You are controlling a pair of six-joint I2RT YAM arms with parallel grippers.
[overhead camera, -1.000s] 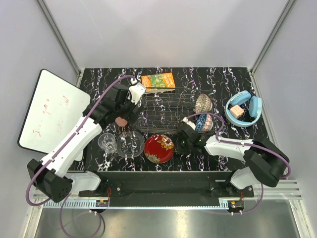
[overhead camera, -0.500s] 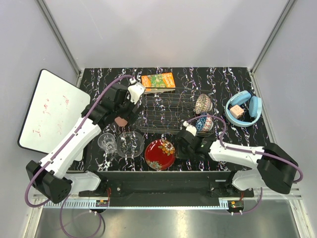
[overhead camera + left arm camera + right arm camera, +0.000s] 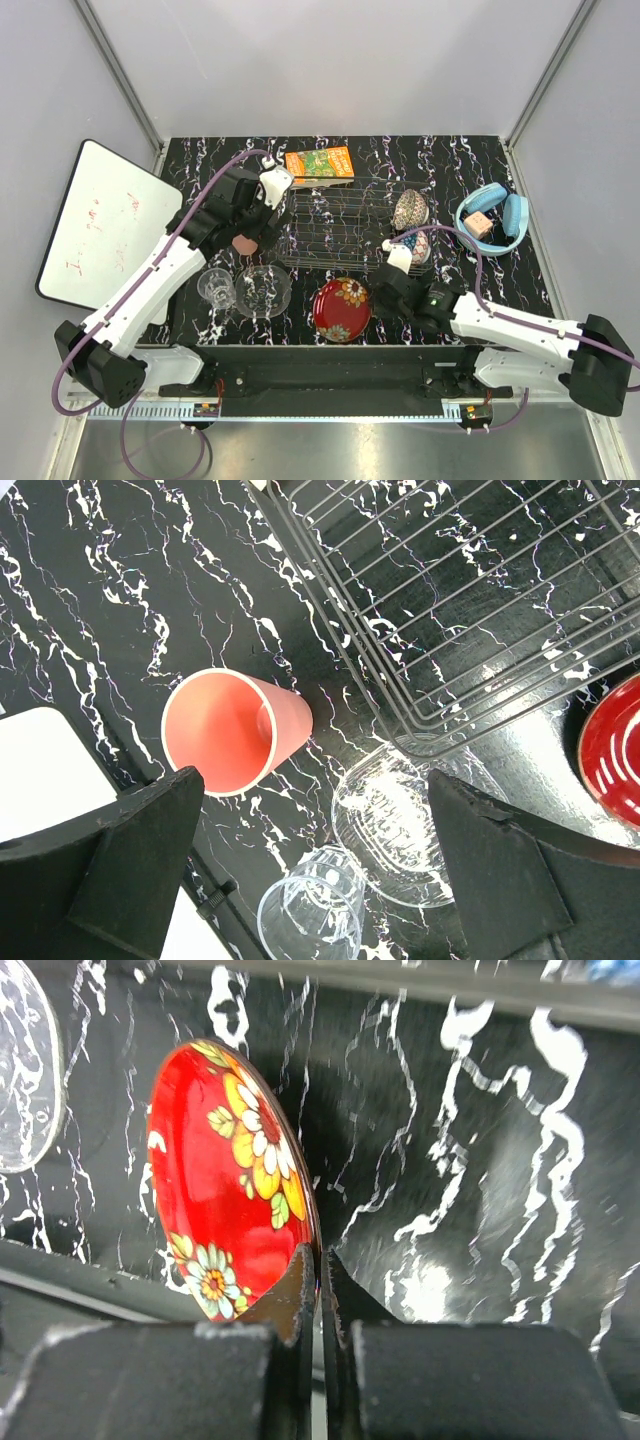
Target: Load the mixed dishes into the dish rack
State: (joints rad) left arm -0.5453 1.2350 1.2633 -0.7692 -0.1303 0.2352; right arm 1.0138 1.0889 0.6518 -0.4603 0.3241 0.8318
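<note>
My right gripper (image 3: 380,297) is shut on the rim of the red floral plate (image 3: 341,308), which it holds tilted on edge just above the table in front of the dish rack (image 3: 340,225); in the right wrist view the fingers (image 3: 305,1280) pinch the plate's (image 3: 235,1175) edge. The blue patterned bowl (image 3: 412,247) and brownish patterned bowl (image 3: 409,209) stand at the rack's right end. My left gripper (image 3: 250,225) is open and empty above the salmon-pink cup (image 3: 232,730), which stands upright left of the rack (image 3: 470,600). The clear glass (image 3: 310,915) and clear bowl (image 3: 395,815) sit nearer.
An orange-green carton (image 3: 319,163) lies behind the rack. Blue headphones (image 3: 491,218) sit at the right. A whiteboard (image 3: 100,225) leans off the table's left edge. The table's black front rail runs just below the plate.
My right arm has pulled back and to the right with the red plate, tipping it up on edge. The left arm has stayed almost still.
</note>
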